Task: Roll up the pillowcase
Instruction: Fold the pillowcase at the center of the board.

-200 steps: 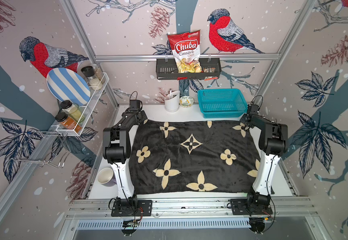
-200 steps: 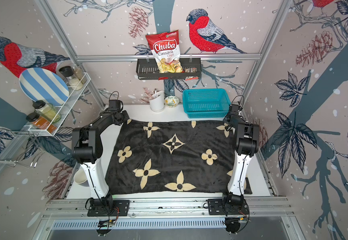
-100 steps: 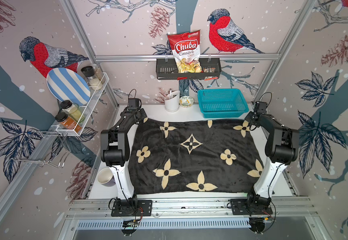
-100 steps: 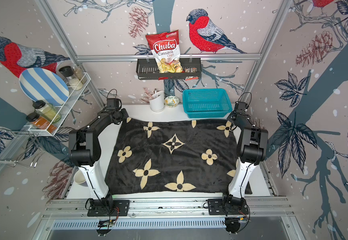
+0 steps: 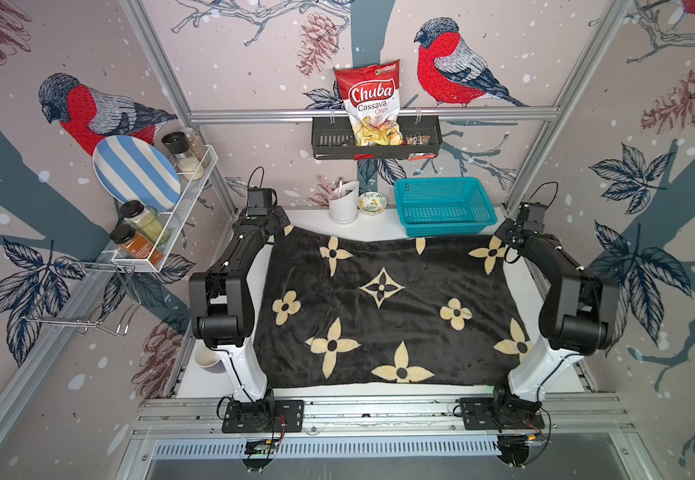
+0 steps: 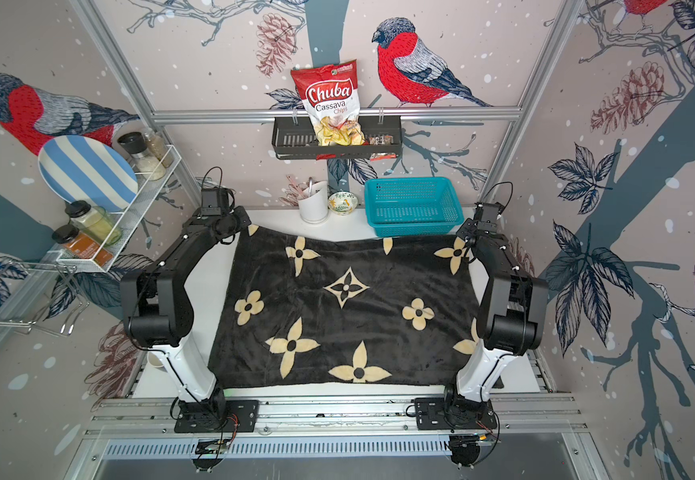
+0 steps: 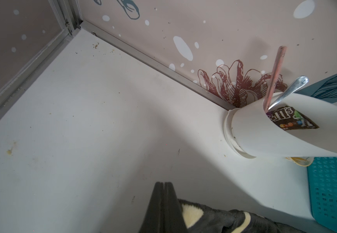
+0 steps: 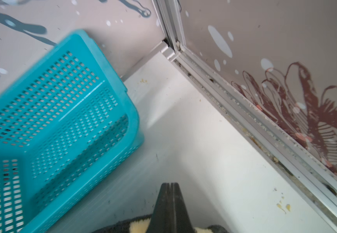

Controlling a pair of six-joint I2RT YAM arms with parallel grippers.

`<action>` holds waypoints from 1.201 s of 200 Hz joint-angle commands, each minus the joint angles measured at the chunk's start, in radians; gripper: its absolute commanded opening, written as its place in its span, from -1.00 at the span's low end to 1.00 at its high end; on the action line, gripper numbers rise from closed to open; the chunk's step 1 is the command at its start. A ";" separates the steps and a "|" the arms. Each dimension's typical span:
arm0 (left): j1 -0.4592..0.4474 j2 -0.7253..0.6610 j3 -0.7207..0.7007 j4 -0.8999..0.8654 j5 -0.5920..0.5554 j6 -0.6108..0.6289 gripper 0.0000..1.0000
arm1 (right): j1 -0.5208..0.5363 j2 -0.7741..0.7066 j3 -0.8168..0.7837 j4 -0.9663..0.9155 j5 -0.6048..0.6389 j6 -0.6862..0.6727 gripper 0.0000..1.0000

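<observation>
Right elbow [image 5: 574,320] has swung outward. Both top views: pillowcase [image 5: 379,307] spread on bench [image 5: 383,230], far corners lifted. Left wrist: left tool [image 7: 164,187] clenched on corner. Right wrist: right tool [image 8: 171,186] likewise. Grasp looks done; next, fold far edge nearward evenly.

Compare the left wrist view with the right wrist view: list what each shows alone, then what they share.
Only the left wrist view: a white cup holding a spoon, a pink stick and a candy wrapper.
Only the right wrist view: a look down into the teal basket; the left wrist view catches just a part of it.
Both: a gripper shut at a far corner of the pillowcase, namely the left gripper and the right gripper, and the white table.
</observation>
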 commanded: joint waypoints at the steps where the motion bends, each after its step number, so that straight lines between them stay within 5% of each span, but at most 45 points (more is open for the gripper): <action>1: 0.005 -0.052 -0.024 0.023 -0.038 0.002 -1.00 | -0.001 -0.084 -0.054 0.103 0.001 0.003 -1.00; 134: 0.053 0.168 0.342 -0.014 -0.048 0.048 -1.00 | 0.013 0.154 0.350 0.003 -0.086 -0.041 -1.00; 240: 0.098 -0.100 -0.158 0.133 -0.073 -0.001 -1.00 | -0.056 -0.190 -0.176 0.145 0.009 0.079 -1.00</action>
